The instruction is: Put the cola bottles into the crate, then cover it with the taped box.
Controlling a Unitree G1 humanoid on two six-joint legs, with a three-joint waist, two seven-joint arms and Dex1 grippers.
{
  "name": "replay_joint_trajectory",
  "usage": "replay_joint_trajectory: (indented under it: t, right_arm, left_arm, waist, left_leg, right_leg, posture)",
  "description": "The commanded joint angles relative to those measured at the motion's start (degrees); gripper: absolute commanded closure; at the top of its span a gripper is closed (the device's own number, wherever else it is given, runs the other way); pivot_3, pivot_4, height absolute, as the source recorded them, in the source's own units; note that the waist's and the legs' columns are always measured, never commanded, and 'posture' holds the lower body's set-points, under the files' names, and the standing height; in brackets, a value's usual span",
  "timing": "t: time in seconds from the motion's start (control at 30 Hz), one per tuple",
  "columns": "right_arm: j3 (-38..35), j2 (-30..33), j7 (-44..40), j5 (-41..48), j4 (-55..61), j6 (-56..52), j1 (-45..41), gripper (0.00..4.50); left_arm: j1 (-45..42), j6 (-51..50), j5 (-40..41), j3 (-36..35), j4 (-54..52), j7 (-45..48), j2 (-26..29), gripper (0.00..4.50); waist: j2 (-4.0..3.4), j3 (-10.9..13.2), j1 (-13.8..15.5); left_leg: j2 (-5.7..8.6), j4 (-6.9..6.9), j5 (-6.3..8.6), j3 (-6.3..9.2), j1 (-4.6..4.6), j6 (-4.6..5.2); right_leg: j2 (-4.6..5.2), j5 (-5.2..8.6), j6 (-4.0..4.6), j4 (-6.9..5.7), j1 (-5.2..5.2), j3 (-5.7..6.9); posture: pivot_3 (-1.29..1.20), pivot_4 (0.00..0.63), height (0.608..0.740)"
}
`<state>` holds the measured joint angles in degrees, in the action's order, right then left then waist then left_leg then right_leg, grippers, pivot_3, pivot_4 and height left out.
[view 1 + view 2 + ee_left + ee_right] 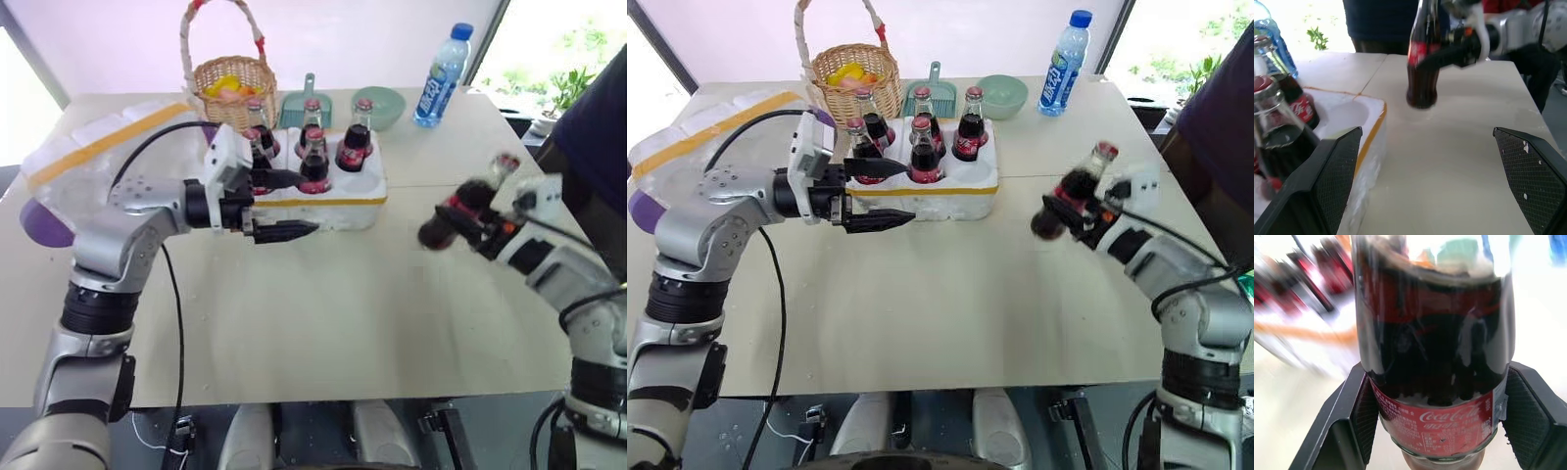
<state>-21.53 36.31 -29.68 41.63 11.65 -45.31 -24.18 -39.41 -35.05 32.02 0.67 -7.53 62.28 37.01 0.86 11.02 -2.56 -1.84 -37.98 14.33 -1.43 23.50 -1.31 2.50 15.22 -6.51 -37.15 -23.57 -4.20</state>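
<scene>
The crate, a low white foam block with a yellow band, stands at the middle back of the table with several cola bottles upright in its wells. One well at its near right corner holds nothing. My left gripper is open, level, just in front of the crate's left part. My right gripper is shut on another cola bottle, held tilted above the table, to the right of the crate. The taped box lies at the far left.
A wicker basket with fruit, a teal scoop and a green bowl stand behind the crate. A water bottle is at the back right. A person in dark clothes stands at the table's right edge.
</scene>
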Motion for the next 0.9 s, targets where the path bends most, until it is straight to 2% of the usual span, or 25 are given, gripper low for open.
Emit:
replay_joint_trajectory:
  t: [0.03, 0.23, 0.37, 0.5, 0.77, 0.83, 0.9]
  right_arm:
    - [1.91, 1.30, -1.43, 1.57, 1.94, 1.08, -10.20, 1.73]
    - [12.65, -2.52, -4.69, -6.29, -8.31, 6.83, -21.97, 1.73]
    - [16.48, -5.72, -6.30, -10.88, -16.06, 11.46, -26.55, 1.73]
    - [19.32, -7.69, -8.80, -13.95, -21.73, 14.05, -28.81, 1.73]
    - [24.88, -7.90, -13.38, -19.79, -26.04, 14.05, -28.39, 1.73]
    - [25.92, -7.71, -14.36, -20.87, -25.99, 13.60, -27.84, 0.68]
    - [26.54, -7.44, -15.22, -21.62, -25.58, 13.15, -27.32, 0.04]
  left_arm:
    - [1.11, -0.02, 0.57, -3.51, -0.53, -1.29, 1.76, 0.00]
    - [2.81, 0.63, 0.20, -4.89, -1.14, -3.32, 2.34, 0.00]
    - [3.51, 0.68, 0.29, -5.31, -1.91, -4.34, 2.44, 0.00]
    - [4.23, 0.65, 0.32, -5.97, -2.34, -5.03, 2.76, 0.00]
    - [5.60, 0.49, 0.64, -7.13, -2.82, -5.84, 3.96, 0.00]
    - [5.61, 0.47, 0.88, -7.50, -2.61, -5.64, 4.45, 0.00]
    - [5.36, 0.12, 1.43, -8.08, -2.51, -5.43, 4.86, 0.00]
  waist:
    - [0.00, 0.00, -0.06]
    - [0.05, 0.01, 0.03]
    - [0.07, 0.02, 0.45]
    - [0.07, 0.02, 0.42]
    - [0.07, 0.02, 0.09]
    - [0.07, 0.02, 0.11]
    - [0.07, 0.02, 0.08]
  left_leg:
    - [-0.01, 0.03, 0.00, 0.01, 0.00, 0.00]
    - [-0.01, 0.09, 0.00, 0.02, 0.04, 0.00]
    - [0.02, 0.02, 0.00, -0.01, 0.18, 0.00]
    - [0.02, -0.13, -0.02, 0.00, 1.07, -0.02]
    - [0.01, -0.12, -0.03, -0.02, 1.03, -0.03]
    - [0.01, -0.12, -0.04, -0.01, 1.02, -0.04]
    - [0.01, -0.12, -0.04, -0.01, 1.01, -0.04]
  right_leg:
    - [-0.03, 0.00, 0.00, 0.00, -0.01, 0.00]
    - [0.01, 0.01, 0.01, 0.05, -0.02, 0.06]
    - [0.07, -0.01, 0.00, 0.04, -0.11, 0.06]
    - [0.09, -0.05, -0.03, -0.12, -1.01, 0.07]
    - [0.09, -0.05, -0.03, -0.16, -1.02, 0.07]
    - [0.08, -0.06, -0.02, -0.21, -1.02, 0.08]
    - [0.07, -0.05, -0.02, -0.22, -1.02, 0.07]
  posture:
    - [0.00, 0.150, 0.740]
    - [0.00, 0.150, 0.740]
    - [0.00, 0.150, 0.740]
    - [0.00, 0.150, 0.740]
    - [0.00, 0.150, 0.740]
    - [0.00, 0.150, 0.740]
    - [0.00, 0.150, 0.740]
